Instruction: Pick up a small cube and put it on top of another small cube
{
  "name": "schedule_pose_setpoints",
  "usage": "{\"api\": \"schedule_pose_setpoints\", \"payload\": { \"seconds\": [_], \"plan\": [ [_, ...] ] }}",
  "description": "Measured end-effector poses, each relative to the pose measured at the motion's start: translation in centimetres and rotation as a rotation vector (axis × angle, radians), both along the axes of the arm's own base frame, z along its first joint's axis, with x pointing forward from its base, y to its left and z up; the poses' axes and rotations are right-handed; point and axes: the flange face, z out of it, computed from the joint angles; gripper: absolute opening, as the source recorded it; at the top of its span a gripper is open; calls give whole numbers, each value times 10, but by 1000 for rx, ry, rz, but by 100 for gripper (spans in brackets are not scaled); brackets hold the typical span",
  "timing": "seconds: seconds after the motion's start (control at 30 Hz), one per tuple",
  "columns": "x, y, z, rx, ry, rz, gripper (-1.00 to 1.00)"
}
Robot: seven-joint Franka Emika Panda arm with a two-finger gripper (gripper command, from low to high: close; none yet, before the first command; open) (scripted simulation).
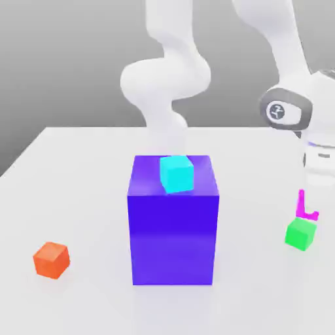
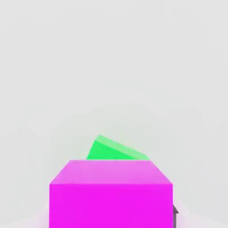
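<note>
My fingers [image 1: 311, 203] are closed on the magenta cube [image 2: 111, 205], holding it near the green cube [image 1: 300, 234], which rests on the desk [image 1: 91, 196]. I can't tell whether the two cubes touch.

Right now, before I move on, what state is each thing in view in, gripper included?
White two-finger gripper: shut on the magenta cube.
Small bright magenta cube: gripped, not stacked on the green one; whether it is lifted, I can't tell.
Small bright green cube: on the table, nothing on top.
Small cyan cube: resting on the blue block.
Big blue block: upright on the table.
Small orange cube: on the table, ungripped.
</note>
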Motion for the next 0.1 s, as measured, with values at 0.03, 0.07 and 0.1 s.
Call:
{"api": "schedule_pose_setpoints", "payload": {
  "seconds": [0.03,0.07,0.1],
  "plan": [
    [0,0,0,0,0,0,100],
    [0,0,0,0,0,0,100],
    [0,0,0,0,0,0,100]
  ]
}}
